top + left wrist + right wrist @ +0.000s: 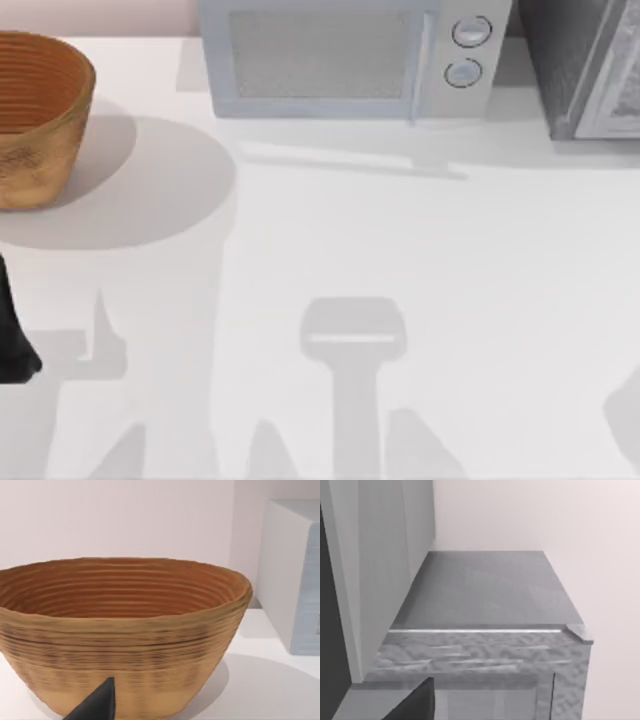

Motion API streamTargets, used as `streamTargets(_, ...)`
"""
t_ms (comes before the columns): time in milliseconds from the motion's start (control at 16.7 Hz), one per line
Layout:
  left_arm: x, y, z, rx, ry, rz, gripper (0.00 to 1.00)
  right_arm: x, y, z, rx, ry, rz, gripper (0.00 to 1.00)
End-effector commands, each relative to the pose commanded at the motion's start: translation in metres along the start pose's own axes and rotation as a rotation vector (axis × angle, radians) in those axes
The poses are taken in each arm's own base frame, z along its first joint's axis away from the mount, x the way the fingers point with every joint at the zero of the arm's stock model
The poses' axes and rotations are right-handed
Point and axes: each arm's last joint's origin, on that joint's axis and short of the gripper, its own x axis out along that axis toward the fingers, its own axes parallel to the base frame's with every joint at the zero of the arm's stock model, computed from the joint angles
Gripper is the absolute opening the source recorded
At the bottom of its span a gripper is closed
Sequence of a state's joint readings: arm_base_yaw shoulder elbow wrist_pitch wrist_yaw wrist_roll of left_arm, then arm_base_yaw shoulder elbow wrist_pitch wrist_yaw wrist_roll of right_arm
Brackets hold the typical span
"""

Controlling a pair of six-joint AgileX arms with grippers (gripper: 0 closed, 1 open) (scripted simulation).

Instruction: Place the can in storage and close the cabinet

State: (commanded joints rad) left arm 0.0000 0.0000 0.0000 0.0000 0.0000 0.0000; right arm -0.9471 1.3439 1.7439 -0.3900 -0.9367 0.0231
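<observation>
The can is out of view. The grey cabinet (580, 65) stands at the table's back right corner, and its flat top (485, 590) lies just below and ahead of my right gripper (415, 705), of which a dark tip shows. Whether the cabinet's door is open cannot be told. My left arm (12, 335) is at the table's left edge. A dark tip of my left gripper (95, 707) points at the outer wall of a woven basket (120, 645), close in front of it.
The woven basket (40, 120) sits at the back left. A pale microwave (340, 60) with two round knobs stands at the back centre, door shut; its side (295, 580) is beside the basket. White tabletop (400, 260) spreads across the middle and front.
</observation>
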Motion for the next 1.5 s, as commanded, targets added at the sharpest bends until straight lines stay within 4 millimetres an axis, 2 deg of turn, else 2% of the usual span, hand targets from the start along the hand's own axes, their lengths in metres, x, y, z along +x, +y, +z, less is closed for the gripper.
streamTargets(240, 0.0, 0.0, 0.0, 0.0, 0.0, 0.0, 1.0, 0.039, 0.038, 0.0, 0.002, 0.0, 0.002, 1.0)
streamTargets(420, 0.0, 0.0, 0.0, 0.0, 0.0, 0.0, 1.0, 0.065, 0.083, 0.001, 0.001, -0.002, 0.001, 1.0)
streamTargets(600, 0.0, 0.0, 0.0, 0.0, 0.0, 0.0, 1.0, 0.08, 0.137, 0.002, 0.0, -0.004, -0.001, 1.0)
streamTargets(900, 0.0, 0.0, 0.0, 0.0, 0.0, 0.0, 1.0, 0.077, 0.223, 0.002, -0.002, -0.006, 0.0, 1.0)
streamTargets(1080, 0.0, 0.0, 0.0, 0.0, 0.0, 0.0, 1.0, 0.065, 0.261, 0.001, -0.003, -0.006, 0.0, 1.0)
streamTargets(1260, 0.0, 0.0, 0.0, 0.0, 0.0, 0.0, 1.0, 0.056, 0.283, 0.0, -0.005, -0.003, 0.0, 1.0)
streamTargets(1500, 0.0, 0.0, 0.0, 0.0, 0.0, 0.0, 1.0, 0.054, 0.287, -0.001, -0.006, -0.002, 0.0, 1.0)
